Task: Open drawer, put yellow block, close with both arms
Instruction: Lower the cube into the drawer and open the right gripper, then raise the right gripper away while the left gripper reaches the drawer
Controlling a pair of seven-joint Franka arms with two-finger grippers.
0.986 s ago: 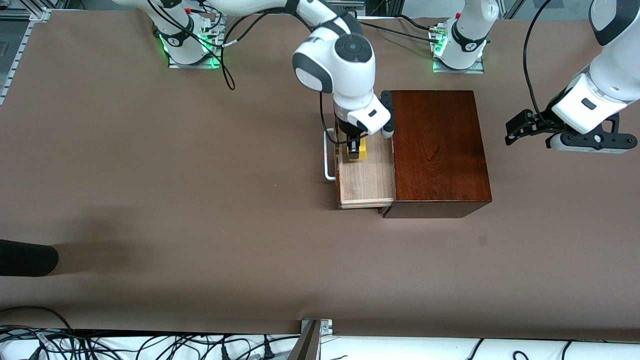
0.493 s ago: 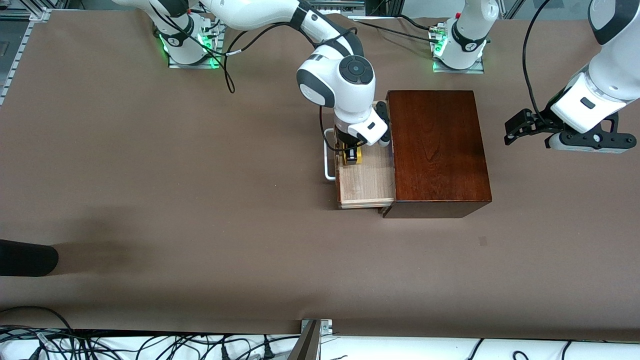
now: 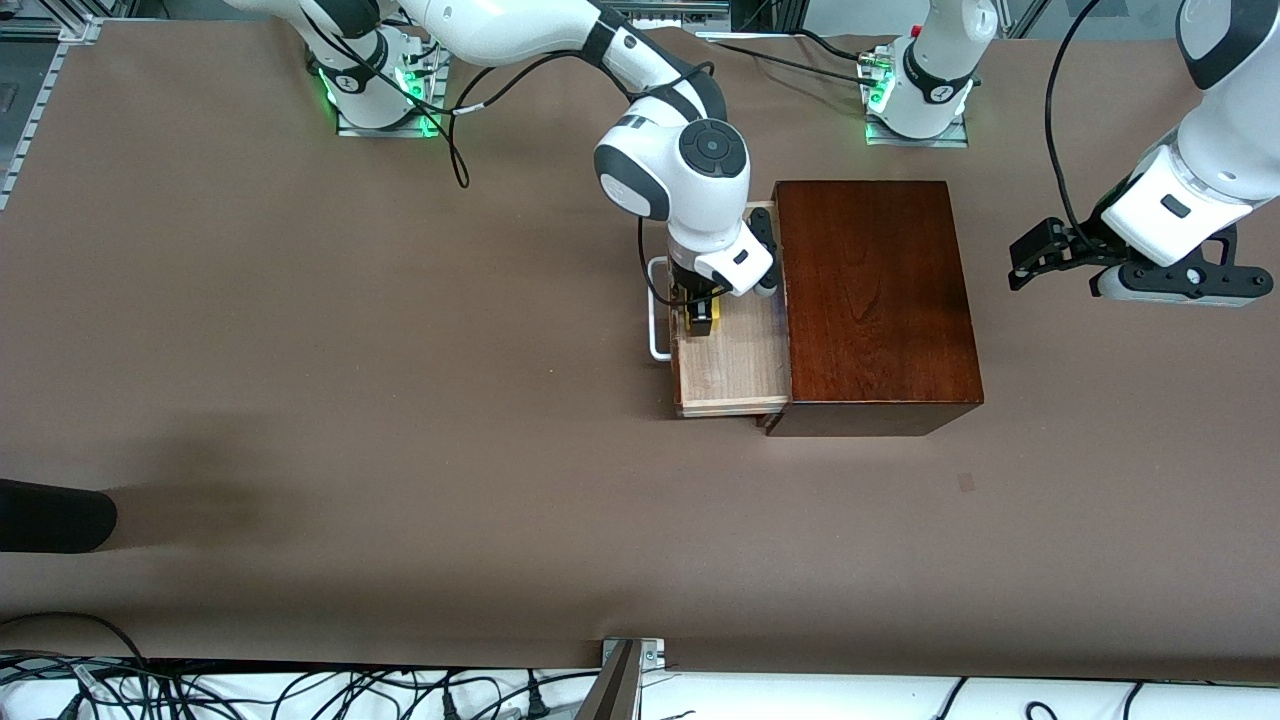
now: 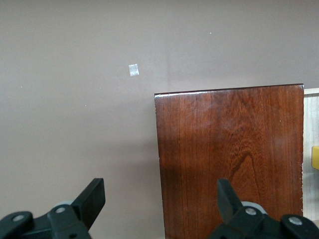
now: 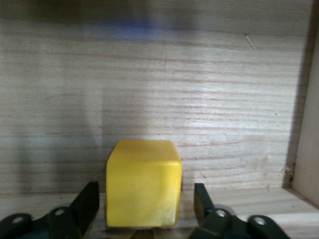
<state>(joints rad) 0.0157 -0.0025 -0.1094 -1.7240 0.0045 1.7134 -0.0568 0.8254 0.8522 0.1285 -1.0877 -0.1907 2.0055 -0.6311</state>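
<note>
The drawer (image 3: 735, 365) stands pulled out of the dark reddish-brown box (image 3: 875, 300), its white handle (image 3: 655, 320) toward the right arm's end of the table. My right gripper (image 3: 702, 315) is low in the drawer. In the right wrist view the yellow block (image 5: 142, 181) rests on the pale drawer floor (image 5: 164, 89) between my open fingers (image 5: 87, 201), with a gap on each side. My left gripper (image 3: 1030, 262) waits open and empty over the table beside the box at the left arm's end. The left wrist view shows the box top (image 4: 229, 159) and a sliver of the block (image 4: 315, 158).
A black object (image 3: 50, 515) lies at the table's edge, at the right arm's end and nearer the front camera. A small pale mark (image 3: 965, 483) is on the table near the box and shows in the left wrist view (image 4: 133, 70). Cables (image 3: 300, 690) run along the front edge.
My right gripper has come down into the drawer with the yellow block, which now rests on the drawer floor. The left arm has hardly moved.
</note>
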